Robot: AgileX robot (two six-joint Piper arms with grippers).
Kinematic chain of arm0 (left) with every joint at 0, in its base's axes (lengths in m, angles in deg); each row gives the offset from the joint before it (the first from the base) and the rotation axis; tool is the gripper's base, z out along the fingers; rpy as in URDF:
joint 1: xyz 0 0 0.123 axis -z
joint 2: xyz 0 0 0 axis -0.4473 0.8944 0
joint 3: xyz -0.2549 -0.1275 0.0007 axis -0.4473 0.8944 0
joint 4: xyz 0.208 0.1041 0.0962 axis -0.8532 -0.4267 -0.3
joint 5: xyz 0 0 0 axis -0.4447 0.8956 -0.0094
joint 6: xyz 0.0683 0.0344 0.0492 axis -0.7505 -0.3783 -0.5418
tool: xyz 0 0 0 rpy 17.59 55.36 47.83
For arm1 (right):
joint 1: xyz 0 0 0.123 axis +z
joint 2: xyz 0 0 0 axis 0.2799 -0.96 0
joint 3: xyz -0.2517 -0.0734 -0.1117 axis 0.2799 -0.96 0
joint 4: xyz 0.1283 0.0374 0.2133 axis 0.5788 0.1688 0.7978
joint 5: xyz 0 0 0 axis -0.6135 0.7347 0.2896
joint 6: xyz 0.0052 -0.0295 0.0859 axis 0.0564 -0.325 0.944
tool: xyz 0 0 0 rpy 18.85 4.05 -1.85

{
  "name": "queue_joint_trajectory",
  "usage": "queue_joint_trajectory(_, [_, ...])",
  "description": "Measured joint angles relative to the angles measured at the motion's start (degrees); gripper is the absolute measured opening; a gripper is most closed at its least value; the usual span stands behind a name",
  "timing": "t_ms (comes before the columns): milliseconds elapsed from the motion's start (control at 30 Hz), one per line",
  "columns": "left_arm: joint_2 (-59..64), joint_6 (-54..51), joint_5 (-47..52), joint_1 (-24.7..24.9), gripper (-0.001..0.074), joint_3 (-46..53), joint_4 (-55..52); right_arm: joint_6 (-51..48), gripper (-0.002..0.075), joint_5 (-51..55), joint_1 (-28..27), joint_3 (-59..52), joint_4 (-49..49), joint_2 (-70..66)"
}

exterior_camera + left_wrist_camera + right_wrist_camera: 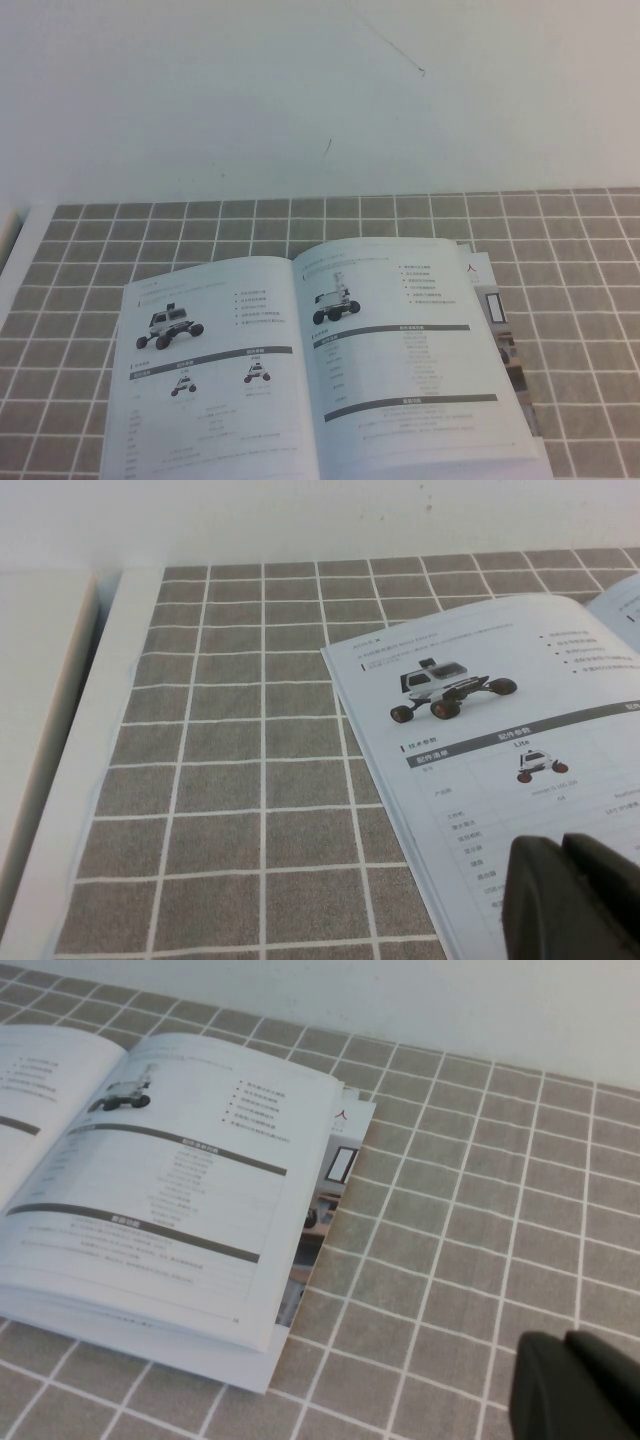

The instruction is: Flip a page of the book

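Glossy book (320, 360) open on grid cloth (560, 250); left tool (572, 895), right tool (572, 1385) closed, empty, beside its edges.

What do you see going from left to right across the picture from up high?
Grey checked tablecloth → the book's left page with a white rover → right page with another rover → colourful sheet peeking out underneath → more tablecloth. Neither gripper shows here.

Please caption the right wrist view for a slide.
Shut right gripper hovers over the checked cloth beside the open book.
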Motion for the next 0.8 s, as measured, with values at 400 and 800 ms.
queue_joint_trajectory(400, [0.0,-1.3,0.2,0.0,-0.0004,-0.1,0.1,0.0,-0.0001,0.0,0.0,0.0,0.0,0.0])
queue_joint_trajectory(800, [0.0,-1.4,0.2,0.0,-0.0004,-0.1,0.2,0.0,-0.0001,0.0,0.0,0.0,0.1,0.0])
